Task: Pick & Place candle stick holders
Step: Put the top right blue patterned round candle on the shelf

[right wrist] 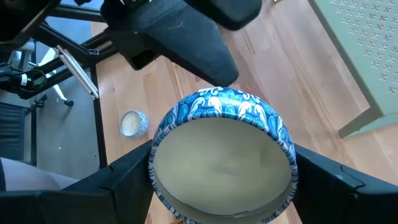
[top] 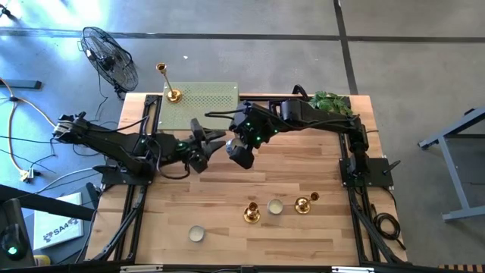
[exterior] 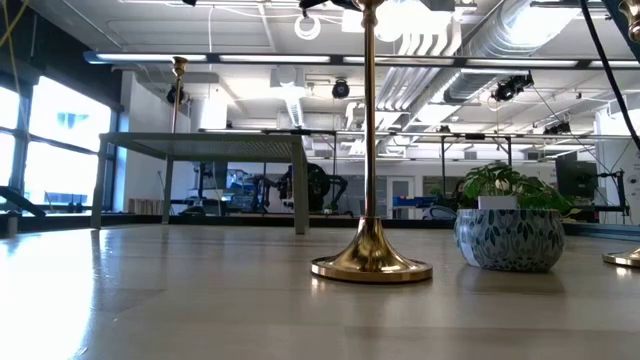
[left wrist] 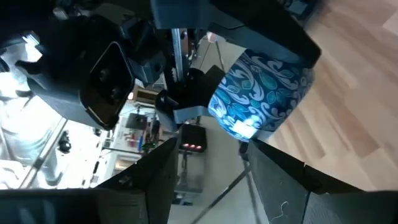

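Note:
Three gold candle stick holders show. A tall one (top: 170, 83) stands on the green perforated platform (top: 201, 102) at the far left, and two (top: 251, 212) (top: 303, 203) stand by their round bases on the table near its front edge; one of them (exterior: 370, 150) fills the low view. Above the table's middle, my right gripper (right wrist: 221, 183) is shut on a blue patterned candle tin (right wrist: 224, 155). My left gripper (left wrist: 211, 180) is open and level, pointing at that tin (left wrist: 261, 93) from the left. Whether its fingers touch the tin cannot be told. My right gripper pinches the blue tin's outer wall (right wrist: 157, 171) between its two fingers, one on each opposite side. The fingers slant down from the table's right side. The tin is lifted clear of the table, with its open waxy top turned toward the wrist.
A potted plant (top: 330, 102) stands at the far right. Two small candle tins (top: 275, 206) (top: 197, 233) sit near the front edge, the first between the two candle stick holders. A floor fan (top: 110, 57) stands beyond the far left corner. Bare wood lies between the arms and the front items.

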Robot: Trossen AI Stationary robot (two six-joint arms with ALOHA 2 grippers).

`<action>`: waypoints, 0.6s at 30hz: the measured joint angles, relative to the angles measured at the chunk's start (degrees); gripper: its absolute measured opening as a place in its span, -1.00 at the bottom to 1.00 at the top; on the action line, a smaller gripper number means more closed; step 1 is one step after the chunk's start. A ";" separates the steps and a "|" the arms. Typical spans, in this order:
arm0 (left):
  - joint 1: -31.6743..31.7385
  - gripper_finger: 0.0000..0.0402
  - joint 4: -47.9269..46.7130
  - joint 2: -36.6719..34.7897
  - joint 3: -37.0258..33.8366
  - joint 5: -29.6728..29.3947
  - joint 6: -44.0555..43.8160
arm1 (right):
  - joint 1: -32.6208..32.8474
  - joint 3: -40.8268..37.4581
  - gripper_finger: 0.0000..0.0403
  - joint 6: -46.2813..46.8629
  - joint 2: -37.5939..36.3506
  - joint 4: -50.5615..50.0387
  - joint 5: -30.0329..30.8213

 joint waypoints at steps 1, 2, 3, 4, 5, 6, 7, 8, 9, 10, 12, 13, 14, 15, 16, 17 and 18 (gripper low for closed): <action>0.00 -0.05 -0.27 0.00 -0.02 0.12 -0.14 | 0.00 0.00 0.47 -0.14 0.00 -0.03 0.12; 0.00 -0.05 -0.42 0.00 -0.02 0.12 -0.22 | 0.00 0.00 0.47 -0.27 0.00 -0.08 0.24; 0.00 -0.05 -0.64 0.00 -0.02 0.12 -0.31 | 0.00 0.00 0.48 -0.41 0.00 -0.06 0.24; 0.01 -0.05 -0.77 0.00 -0.02 0.12 -0.31 | 0.00 0.00 0.48 -0.43 0.00 0.00 0.26; 0.00 -0.05 -0.84 0.00 -0.02 0.18 -0.34 | 0.00 0.00 0.48 -0.45 0.00 -0.02 0.28; 0.00 -0.05 -0.87 0.00 -0.03 0.43 -0.35 | 0.00 0.00 0.48 -0.62 0.00 -0.02 0.28; 0.02 -0.05 -0.89 0.00 -0.04 0.67 -0.34 | 0.00 0.00 0.48 -0.72 0.00 -0.04 0.26; 0.02 -0.05 -0.90 0.00 -0.04 0.80 -0.34 | 0.00 0.00 0.48 -0.84 0.00 -0.04 0.32; 0.02 -0.05 -0.88 0.00 -0.04 0.77 -0.34 | 0.00 0.00 0.48 -0.84 0.00 -0.04 0.49; 0.02 -0.05 -0.86 0.00 -0.04 0.55 -0.34 | 0.00 0.00 0.48 -0.84 0.00 -0.04 0.61; 0.01 -0.05 -0.86 0.00 -0.04 -0.48 -0.32 | 0.00 0.00 0.48 -0.85 0.00 0.00 0.62; 0.00 -0.05 -0.87 0.00 -0.05 -0.88 -0.33 | 0.00 0.00 0.48 -0.86 0.00 0.00 0.63; 0.00 -0.05 -0.86 0.00 -0.04 -1.11 -0.34 | -0.01 0.00 0.48 -0.85 0.00 0.00 0.63; 0.00 -0.05 -0.86 0.00 -0.05 -1.47 -0.34 | -0.04 0.00 0.48 -0.84 0.00 0.00 0.63; 0.00 -0.05 -0.86 0.00 -0.06 -1.84 -0.36 | -0.13 0.00 0.48 -0.86 0.00 0.00 0.63; 0.00 -0.05 -0.84 0.00 -0.06 -2.31 -0.45 | -0.27 0.00 0.48 -0.84 0.00 0.00 0.63; 0.00 -0.05 -0.84 0.00 -0.06 -2.89 -0.57 | -0.36 0.00 0.48 -0.84 0.00 0.00 0.63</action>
